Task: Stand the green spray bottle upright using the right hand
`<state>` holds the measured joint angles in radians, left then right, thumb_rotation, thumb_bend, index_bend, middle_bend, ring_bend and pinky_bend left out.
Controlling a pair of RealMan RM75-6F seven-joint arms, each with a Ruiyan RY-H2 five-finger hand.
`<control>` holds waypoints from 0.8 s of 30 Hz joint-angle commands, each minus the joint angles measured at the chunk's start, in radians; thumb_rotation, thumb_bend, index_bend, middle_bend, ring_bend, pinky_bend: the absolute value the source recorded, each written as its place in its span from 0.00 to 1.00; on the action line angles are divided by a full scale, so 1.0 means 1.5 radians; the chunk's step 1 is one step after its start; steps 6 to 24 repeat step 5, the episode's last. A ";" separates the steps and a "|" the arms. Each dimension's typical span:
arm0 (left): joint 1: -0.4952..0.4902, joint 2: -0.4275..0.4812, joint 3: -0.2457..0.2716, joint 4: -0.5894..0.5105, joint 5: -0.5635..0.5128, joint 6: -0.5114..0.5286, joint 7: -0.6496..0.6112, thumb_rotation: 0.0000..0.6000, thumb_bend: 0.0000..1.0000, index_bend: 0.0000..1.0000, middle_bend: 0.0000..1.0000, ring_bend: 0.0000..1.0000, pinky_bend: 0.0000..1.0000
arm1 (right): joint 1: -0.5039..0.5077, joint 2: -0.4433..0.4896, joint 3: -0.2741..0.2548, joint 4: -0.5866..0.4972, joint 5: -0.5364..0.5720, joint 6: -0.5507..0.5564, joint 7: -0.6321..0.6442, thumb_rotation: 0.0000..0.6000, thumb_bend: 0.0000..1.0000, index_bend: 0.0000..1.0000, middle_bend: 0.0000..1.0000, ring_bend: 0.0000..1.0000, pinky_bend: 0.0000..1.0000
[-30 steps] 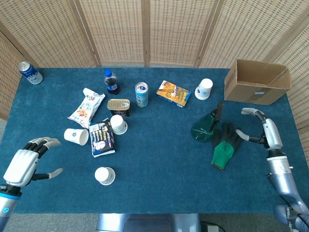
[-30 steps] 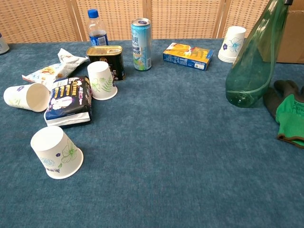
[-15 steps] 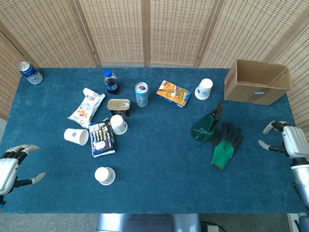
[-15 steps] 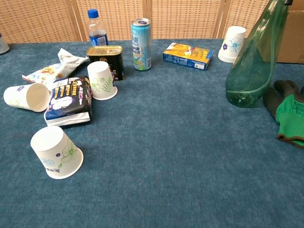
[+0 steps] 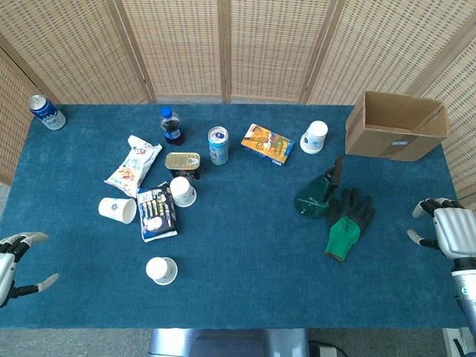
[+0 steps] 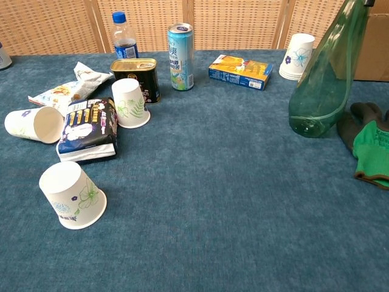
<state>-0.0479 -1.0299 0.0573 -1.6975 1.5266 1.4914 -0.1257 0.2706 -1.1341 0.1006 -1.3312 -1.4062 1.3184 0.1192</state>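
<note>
The green spray bottle (image 5: 317,193) stands upright on the blue table, its black nozzle pointing up; the chest view shows its translucent green body (image 6: 322,79) at the right. My right hand (image 5: 446,229) hovers at the table's right edge, well to the right of the bottle, fingers apart and holding nothing. At the lower left corner my left hand (image 5: 10,260) is partly in frame, fingers spread, empty. Neither hand appears in the chest view.
A green and black glove (image 5: 348,223) lies just right of the bottle. A cardboard box (image 5: 396,125) sits at the back right, a stack of paper cups (image 5: 315,137) and a snack box (image 5: 266,143) behind the bottle. Cans, cups and snack bags (image 5: 157,211) crowd the left half.
Both hands have drawn back toward the table's outer edges; the right hand moved away from the bottle to the right. The bottle and other objects have not moved.
</note>
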 commanded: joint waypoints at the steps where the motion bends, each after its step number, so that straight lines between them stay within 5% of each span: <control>1: 0.000 0.002 -0.001 -0.001 0.000 -0.001 0.000 0.82 0.18 0.28 0.29 0.24 0.22 | -0.003 0.001 0.000 -0.004 0.002 -0.001 -0.007 1.00 0.23 0.50 0.50 0.37 0.40; 24: -0.002 0.003 -0.005 -0.004 -0.001 -0.004 0.006 0.82 0.18 0.28 0.29 0.24 0.22 | -0.006 0.001 -0.001 -0.006 0.004 -0.006 -0.005 1.00 0.23 0.50 0.50 0.36 0.40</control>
